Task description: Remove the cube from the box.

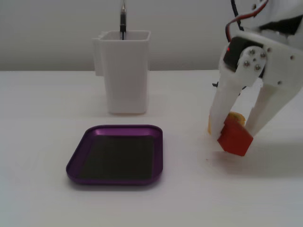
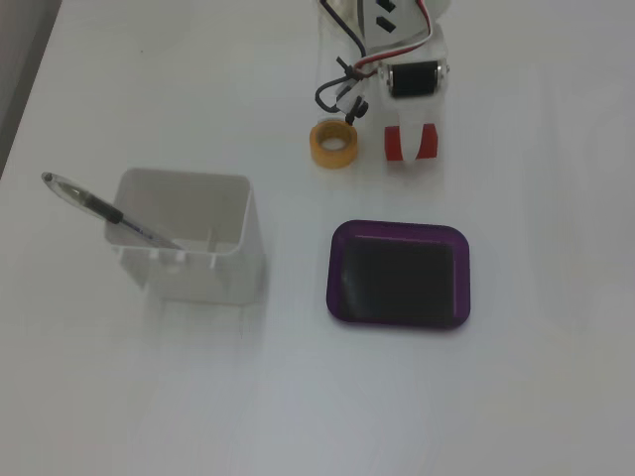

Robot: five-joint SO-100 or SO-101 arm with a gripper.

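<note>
The red cube (image 1: 236, 142) is held between the two white fingers of my gripper (image 1: 234, 133), which is shut on it. It hangs low over the white table to the right of the box in a fixed view; I cannot tell whether it touches the table. The box (image 1: 75, 161) is a shallow purple tray with a dark bottom, and nothing lies in it. In another fixed view the cube (image 2: 394, 145) shows red on both sides of a white finger, with the gripper (image 2: 411, 144) beyond the far edge of the box (image 2: 337, 288).
A yellow tape roll (image 2: 334, 144) lies beside the gripper, half hidden behind the fingers in a fixed view (image 1: 236, 116). A tall white container (image 1: 125, 71) holding a pen (image 2: 99, 208) stands behind the box.
</note>
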